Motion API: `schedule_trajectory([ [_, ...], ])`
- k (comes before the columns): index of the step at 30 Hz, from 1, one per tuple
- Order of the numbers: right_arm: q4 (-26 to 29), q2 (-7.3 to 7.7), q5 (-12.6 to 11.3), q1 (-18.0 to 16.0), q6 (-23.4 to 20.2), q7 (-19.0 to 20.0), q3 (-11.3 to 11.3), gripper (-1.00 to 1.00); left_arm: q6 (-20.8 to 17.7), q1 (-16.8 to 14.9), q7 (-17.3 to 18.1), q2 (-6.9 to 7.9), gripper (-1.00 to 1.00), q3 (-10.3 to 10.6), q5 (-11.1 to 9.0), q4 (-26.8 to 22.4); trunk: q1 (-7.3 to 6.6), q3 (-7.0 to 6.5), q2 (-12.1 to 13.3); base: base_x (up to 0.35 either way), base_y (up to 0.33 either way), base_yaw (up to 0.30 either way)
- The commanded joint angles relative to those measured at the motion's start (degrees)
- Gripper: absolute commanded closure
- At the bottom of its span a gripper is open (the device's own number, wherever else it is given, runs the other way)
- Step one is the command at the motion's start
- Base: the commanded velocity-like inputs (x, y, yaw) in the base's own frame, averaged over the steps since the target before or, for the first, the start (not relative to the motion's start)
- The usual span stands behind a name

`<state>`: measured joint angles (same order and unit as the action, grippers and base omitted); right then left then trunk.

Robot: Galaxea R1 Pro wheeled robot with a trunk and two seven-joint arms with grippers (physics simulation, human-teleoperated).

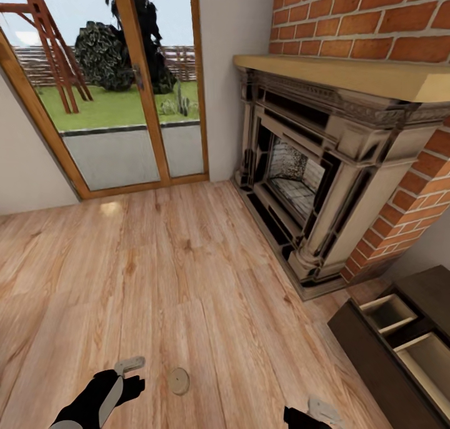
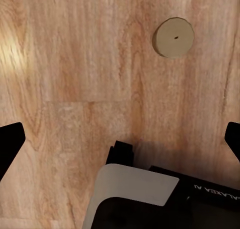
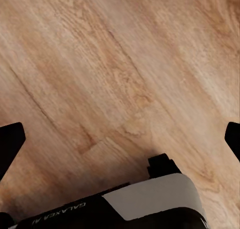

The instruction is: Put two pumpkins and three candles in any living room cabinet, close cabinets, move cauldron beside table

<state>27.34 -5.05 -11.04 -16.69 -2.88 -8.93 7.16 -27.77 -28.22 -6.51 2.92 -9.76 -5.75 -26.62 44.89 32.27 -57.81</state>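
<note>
One candle (image 1: 179, 381) lies on the wooden floor (image 1: 187, 273), seen from above as a flat beige disc; the left wrist view shows the same single candle (image 2: 173, 37). One dark brown cabinet (image 1: 369, 348) stands at the lower right, with two drawers pulled open, a smaller one (image 1: 389, 312) and a larger one (image 1: 430, 363) beside it, both pale inside. There is one fireplace (image 1: 312, 179) with one light wooden mantel shelf (image 1: 350, 76) and a brick chimney wall (image 1: 375, 17). One glass door (image 1: 119, 85) shows two panes. Outside stands what looks like one wooden swing frame (image 1: 53, 42), partly cut off. Two robot arms reach in at the bottom edge, left (image 1: 97, 399) and right (image 1: 312, 416).
</note>
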Motion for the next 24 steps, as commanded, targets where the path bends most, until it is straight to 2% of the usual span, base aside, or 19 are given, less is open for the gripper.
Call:
schedule_trajectory([
  [1, 1.18, -0.58, 0.03, -0.22, -0.64, -0.19, -0.44, -1.0, -0.01, 0.0, 0.0, 0.0, -1.0, 0.0, -0.01, -0.01, 0.0, 0.0, 0.0, 0.025, 0.001, 0.0],
  [2, 3.74, -1.86, 0.1, -0.93, -2.75, -0.98, -1.58, -1.0, -0.01, 0.0, -0.01, -0.01, -1.0, 0.0, -0.03, -0.01, 0.0, 0.0, 0.0, 0.016, 0.001, 0.0],
  [3, 5.08, -2.5, 0.13, -1.41, -4.29, -1.68, -2.24, -1.0, -0.01, 0.0, -0.03, -0.01, -1.0, -0.02, -0.03, -0.01, 0.0, 0.0, 0.0, 0.017, 0.001, 0.0],
  [4, 7.7, -3.5, 0.12, -2.63, -8.18, -3.86, -3.64, -1.0, -0.01, 0.0, -0.04, -0.04, -1.0, -0.04, -0.04, -0.01, 0.0, 0.0, 0.0, 0.039, 0.0, 0.0],
  [5, 10.03, -4.29, 0.04, -4.07, -12.33, -6.85, -4.95, -1.0, -0.01, 0.0, -0.06, -0.07, -1.0, -0.06, -0.01, -0.01, 0.0, 0.0, 0.0, 0.07, 0.0, 0.0],
  [6, 12.57, -4.95, -0.16, -6.49, -17.31, -11.95, -6.5, -1.0, -0.01, 0.0, -0.07, -0.08, -1.0, -0.06, 0.01, -0.01, 0.0, 0.0, 0.0, 0.125, 0.0, 0.0],
  [7, 13.61, -4.95, -0.34, -8.3, -19.31, -15.19, -7.21, -1.0, -0.01, 0.0, -0.07, -0.06, -1.0, -0.04, -0.01, -0.01, 0.0, 0.0, 0.0, 0.168, 0.0, 0.0],
  [11, 14.91, -4.95, -0.57, -12.84, -22.36, -20.36, -8.26, -1.0, 0.06, 0.0, -0.08, 0.04, -1.0, -0.01, -0.02, -0.01, 0.0, 0.0, 0.0, 0.202, 0.0, 0.0],
  [14, 15.25, -4.95, -0.9, -14.61, -22.92, -21.44, -8.53, -1.0, 0.07, 0.0, -0.07, -0.03, -1.0, 0.0, 0.02, -0.01, 0.0, 0.0, 0.0, 0.109, 0.0, 0.0],
  [18, 15.69, -4.95, -0.87, -15.29, -22.82, -20.99, -9.39, -1.0, 0.11, 0.0, -0.08, -0.09, -1.0, 0.0, 0.03, -0.01, 0.0, 0.0, 0.0, 0.045, 0.0, 0.0],
  [19, 16.36, -4.95, -0.84, -15.36, -22.87, -20.79, -10.55, -1.0, 0.11, 0.0, -0.08, -0.09, -1.0, 0.0, 0.03, -0.01, 0.0, 0.0, 0.0, 0.156, 0.0, 0.0],
  [20, 17.67, -4.95, -0.9, -15.37, -23.12, -20.73, -13.8, -1.0, 0.13, 0.0, -0.08, -0.07, -1.0, 0.0, 0.03, -0.01, 0.0, 0.0, 0.0, 0.237, 0.0, 0.0],
  [21, 18.26, -4.95, -1.02, -15.38, -23.28, -20.75, -15.96, -1.0, 0.14, 0.0, -0.08, -0.08, -1.0, 0.0, 0.03, -0.01, 0.0, 0.0, 0.0, 0.241, 0.0, 0.0],
  [24, 19.06, -4.95, -1.18, -15.39, -23.48, -20.77, -18.86, -1.0, 0.1, 0.0, -0.06, -0.1, -1.0, 0.0, 0.03, -0.01, 0.0, 0.0, 0.0, 0.152, 0.0, 0.0],
])
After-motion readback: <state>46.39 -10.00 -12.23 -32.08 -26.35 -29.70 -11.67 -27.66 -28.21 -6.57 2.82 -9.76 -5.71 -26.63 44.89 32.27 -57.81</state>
